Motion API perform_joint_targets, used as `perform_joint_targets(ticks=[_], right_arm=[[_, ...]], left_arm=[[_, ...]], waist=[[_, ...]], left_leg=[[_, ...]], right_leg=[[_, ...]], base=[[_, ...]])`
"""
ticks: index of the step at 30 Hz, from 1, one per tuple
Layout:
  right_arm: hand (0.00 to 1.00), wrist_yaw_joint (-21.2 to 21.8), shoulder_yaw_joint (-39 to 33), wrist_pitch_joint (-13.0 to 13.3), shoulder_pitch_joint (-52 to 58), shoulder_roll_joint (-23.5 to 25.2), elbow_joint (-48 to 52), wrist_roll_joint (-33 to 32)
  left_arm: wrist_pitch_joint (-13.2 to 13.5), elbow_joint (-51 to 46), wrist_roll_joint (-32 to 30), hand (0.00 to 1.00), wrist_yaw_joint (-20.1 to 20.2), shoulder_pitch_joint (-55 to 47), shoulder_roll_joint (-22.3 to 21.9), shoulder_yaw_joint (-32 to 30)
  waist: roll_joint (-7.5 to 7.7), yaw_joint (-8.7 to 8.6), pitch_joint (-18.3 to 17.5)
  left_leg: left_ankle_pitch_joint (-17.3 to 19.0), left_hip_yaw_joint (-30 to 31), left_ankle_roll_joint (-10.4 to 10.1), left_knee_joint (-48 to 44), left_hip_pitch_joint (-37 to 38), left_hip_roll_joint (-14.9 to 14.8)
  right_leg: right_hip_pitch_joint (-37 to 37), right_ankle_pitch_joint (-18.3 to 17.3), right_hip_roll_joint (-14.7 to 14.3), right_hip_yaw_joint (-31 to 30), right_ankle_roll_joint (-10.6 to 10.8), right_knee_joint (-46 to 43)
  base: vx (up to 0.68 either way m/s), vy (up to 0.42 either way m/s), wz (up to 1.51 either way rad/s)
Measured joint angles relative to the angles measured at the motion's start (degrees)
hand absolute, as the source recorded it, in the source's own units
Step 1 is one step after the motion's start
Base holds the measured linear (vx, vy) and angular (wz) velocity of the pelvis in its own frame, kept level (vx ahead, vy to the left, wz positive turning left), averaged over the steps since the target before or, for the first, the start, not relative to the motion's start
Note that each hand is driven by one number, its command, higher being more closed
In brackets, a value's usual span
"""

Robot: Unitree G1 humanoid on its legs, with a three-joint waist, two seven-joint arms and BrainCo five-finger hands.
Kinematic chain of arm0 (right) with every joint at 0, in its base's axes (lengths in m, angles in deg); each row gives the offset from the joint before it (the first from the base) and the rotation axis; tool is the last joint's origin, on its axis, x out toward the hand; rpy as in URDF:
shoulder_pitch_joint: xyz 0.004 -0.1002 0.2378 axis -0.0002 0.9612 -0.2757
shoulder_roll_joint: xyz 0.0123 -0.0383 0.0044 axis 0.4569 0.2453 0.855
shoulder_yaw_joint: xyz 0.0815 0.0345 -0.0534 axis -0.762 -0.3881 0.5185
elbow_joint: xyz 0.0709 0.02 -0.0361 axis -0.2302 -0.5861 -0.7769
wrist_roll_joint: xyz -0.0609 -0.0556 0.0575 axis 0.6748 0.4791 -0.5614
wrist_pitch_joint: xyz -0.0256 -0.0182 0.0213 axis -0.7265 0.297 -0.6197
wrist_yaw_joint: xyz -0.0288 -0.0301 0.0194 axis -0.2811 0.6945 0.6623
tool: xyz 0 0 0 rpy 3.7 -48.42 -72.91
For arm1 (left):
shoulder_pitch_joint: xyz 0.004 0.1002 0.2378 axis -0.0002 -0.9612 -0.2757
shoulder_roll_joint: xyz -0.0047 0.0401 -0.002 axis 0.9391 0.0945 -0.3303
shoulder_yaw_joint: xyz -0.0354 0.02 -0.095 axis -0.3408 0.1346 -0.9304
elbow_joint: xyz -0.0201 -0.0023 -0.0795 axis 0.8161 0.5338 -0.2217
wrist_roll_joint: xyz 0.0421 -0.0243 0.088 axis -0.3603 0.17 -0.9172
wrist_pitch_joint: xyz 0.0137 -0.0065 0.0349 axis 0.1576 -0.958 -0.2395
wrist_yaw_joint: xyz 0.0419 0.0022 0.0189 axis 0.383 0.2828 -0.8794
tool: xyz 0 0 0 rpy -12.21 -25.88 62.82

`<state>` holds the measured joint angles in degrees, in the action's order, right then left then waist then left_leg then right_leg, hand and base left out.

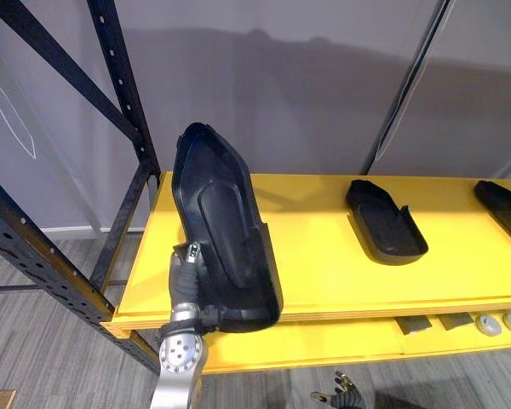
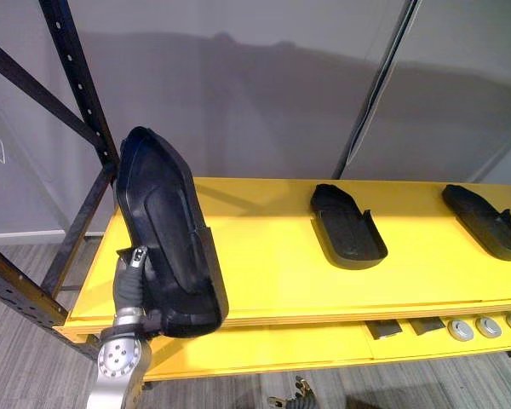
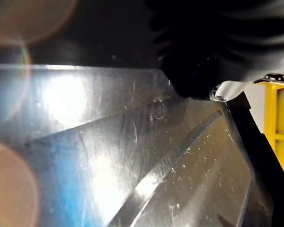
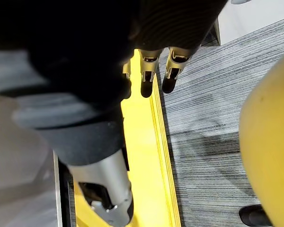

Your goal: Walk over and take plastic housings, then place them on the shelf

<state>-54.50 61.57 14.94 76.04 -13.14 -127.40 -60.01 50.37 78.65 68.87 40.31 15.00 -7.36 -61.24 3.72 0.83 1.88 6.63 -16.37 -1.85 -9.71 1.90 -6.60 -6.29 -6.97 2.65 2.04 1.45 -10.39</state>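
Housing in hand (image 1: 226,230): large black plastic shell at the left end of the yellow shelf (image 1: 324,256). Its long axis is close to upright, leaning back toward the wall.
Ends: the narrow rounded end points up and the wide open end is low, at the shelf's front edge. I cannot tell whether it touches the board.
Hollow side: faces the front and right, with a raised oval ridge inside.
Left hand (image 1: 186,271): sits against the shell's lower left side. The shell hides its grip, so I cannot tell how it holds.
Right hand (image 4: 147,71): fingers straight and loose, holding nothing. The tips hang in front of the shelf, with grey floor (image 4: 203,118) just beside them.
Second housing (image 1: 385,220): lies flat, hollow side up, mid-shelf, well apart from the held one. Its rounded end is toward the wall.
Third housing (image 1: 504,211): lies flat farther right, turned the same way.
Lower level: three round silver parts (image 1: 501,322) beside small dark blocks (image 1: 417,324).
Rack post (image 1: 123,85): black, behind the held shell.
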Motion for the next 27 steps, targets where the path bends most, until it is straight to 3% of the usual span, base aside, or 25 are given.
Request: perform_joint_targets(ticks=[3,6,8,12,19,27], right_arm=[[0.0,1.02,0.08,-0.1,-0.55,-0.43,-1.07,0.69],[0.0,1.92,0.17,-0.11,-2.04,-1.16,-2.33,0.92],[0.0,2.28,0.18,-0.12,-2.41,-2.03,-2.31,0.94],[0.0,2.65,0.15,-0.42,-2.89,-3.27,-1.6,0.87],[0.0,2.86,0.09,-0.41,-2.72,-3.66,-1.58,0.89],[0.0,2.86,0.0,-0.32,-3.14,-3.68,-2.19,0.9]], left_arm=[[-2.12,8.49,-0.75,1.0,-0.22,6.75,3.35,-3.33],[-4.87,18.0,-2.44,1.0,-1.12,12.02,6.31,-5.91],[-6.08,22.5,-2.77,1.0,-1.2,14.15,6.36,-6.7],[-7.73,27.32,-2.82,1.0,-1.45,15.08,6.33,-7.38],[-8.3,35.39,-4.08,1.0,-2.51,20.76,9.12,-10.08],[-8.71,42.82,-4.12,1.0,-2.65,27.8,13.43,-11.89]], waist=[[-0.21,-0.33,-0.15],[-0.35,-1.92,-0.08],[-1.0,-2.29,0.43],[-2.36,-3.62,1.12],[-2.06,-3.57,1.21],[-1.45,-4.34,1.17]], left_leg=[[-3.5,-0.03,0.02,5.23,1.84,0.89],[-8.3,0.61,0.08,11.7,3.08,2.26],[-10.5,0.95,0.04,14.92,3.63,2.79],[-11.27,1.32,-0.26,15.03,3.37,2.8],[-11.25,2.33,-0.21,15.02,1.08,2.63],[-10.89,2.0,0.49,14.73,1.32,4.2]], right_leg=[[-0.03,1.6,0.0,-0.05,-0.26,2.28],[0.77,1.64,0.26,-0.01,-0.29,3.75],[0.95,1.61,0.32,0.09,-0.29,4.77],[1.61,1.12,0.02,0.05,-0.12,4.41],[3.23,1.11,-1.28,-3.19,-0.06,6.14],[2.91,2.87,-0.7,-5.54,-0.32,6.99]], base=[[-0.09,-0.009,-0.03],[-0.16,-0.027,0.03],[-0.19,-0.018,0.02],[-0.21,-0.008,0.01],[-0.07,0.013,-0.05],[0.07,0.019,-0.04]])
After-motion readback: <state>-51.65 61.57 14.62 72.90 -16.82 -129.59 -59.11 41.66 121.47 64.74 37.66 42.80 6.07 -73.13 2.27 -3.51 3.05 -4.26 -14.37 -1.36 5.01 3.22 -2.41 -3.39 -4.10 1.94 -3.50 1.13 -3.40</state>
